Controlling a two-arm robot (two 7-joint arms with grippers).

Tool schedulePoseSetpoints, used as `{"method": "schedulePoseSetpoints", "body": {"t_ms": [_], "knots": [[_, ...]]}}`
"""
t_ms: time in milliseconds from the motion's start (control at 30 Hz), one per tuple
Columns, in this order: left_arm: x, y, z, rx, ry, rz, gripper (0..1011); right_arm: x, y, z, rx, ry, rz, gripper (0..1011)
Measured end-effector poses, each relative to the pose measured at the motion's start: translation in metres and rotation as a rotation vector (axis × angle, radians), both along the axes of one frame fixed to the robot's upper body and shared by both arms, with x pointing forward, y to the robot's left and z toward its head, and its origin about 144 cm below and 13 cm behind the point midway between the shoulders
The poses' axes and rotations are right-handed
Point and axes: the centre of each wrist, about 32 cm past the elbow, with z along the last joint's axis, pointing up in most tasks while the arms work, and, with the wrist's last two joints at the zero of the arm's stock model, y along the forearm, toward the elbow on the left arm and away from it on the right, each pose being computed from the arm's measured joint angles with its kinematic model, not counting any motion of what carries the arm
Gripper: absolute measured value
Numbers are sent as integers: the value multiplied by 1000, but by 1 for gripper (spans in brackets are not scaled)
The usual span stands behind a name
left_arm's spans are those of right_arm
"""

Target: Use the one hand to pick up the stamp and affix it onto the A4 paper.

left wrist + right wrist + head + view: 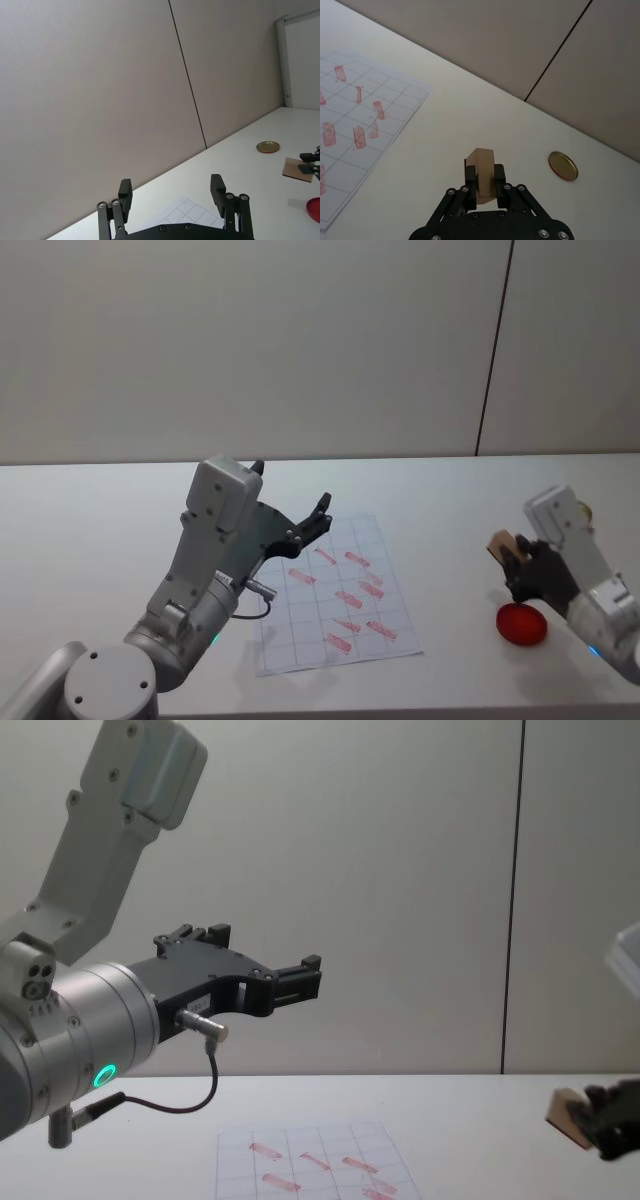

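Between right pincer [485, 182] fingers, stamp [482, 169] half hidden, face unseen

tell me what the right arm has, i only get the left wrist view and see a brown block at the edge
Observer: The right gripper is shut on the stamp, jaws clamping its two sides.
Operator: is it over the paper yet
Observer: No. In the head view the stamp is off to the right of the A4 paper, above the red ink pad.
Operator: is my left arm in the way
Observer: The left gripper hangs open above the paper's far left corner.
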Motion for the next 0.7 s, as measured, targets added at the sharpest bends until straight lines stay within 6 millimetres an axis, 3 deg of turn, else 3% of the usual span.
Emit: {"method": "schedulePoseSetpoints", "body": {"t_ms": [233,700], "knots": [[0,0,0,0,0,0,993,-18,-14,-10,-3,42,-17,203],[0,0,0,0,0,0,993,-34,-27,-27,5,103,-21,204]]}}
